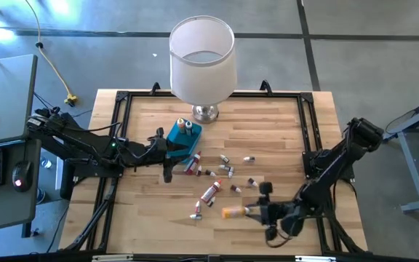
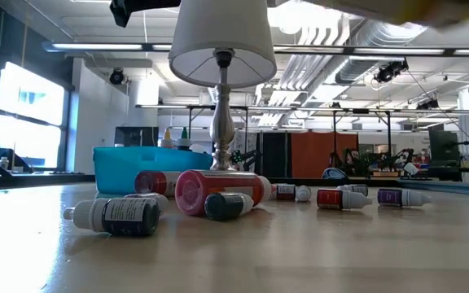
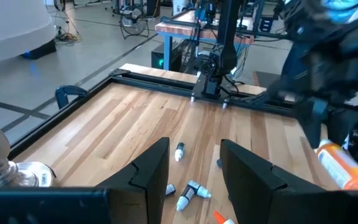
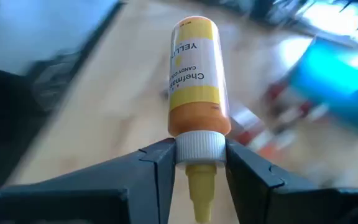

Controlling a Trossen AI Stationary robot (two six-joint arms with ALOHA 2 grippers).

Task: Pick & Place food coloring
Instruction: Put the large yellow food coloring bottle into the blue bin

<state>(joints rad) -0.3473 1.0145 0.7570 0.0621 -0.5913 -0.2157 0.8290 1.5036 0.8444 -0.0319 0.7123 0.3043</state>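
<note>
Right pincer, lower right of the high view, clamps yellow bottle by its cap only; left pincer part open; risk: bottle pivots loose.

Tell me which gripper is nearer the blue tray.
Left. The left gripper hovers right beside the blue tray; the right gripper holds a yellow bottle across the table.

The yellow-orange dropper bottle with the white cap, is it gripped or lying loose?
Gripped. The right pincer is shut on the yellow-orange dropper bottle at its white ribbed cap, one finger on each side.
</note>
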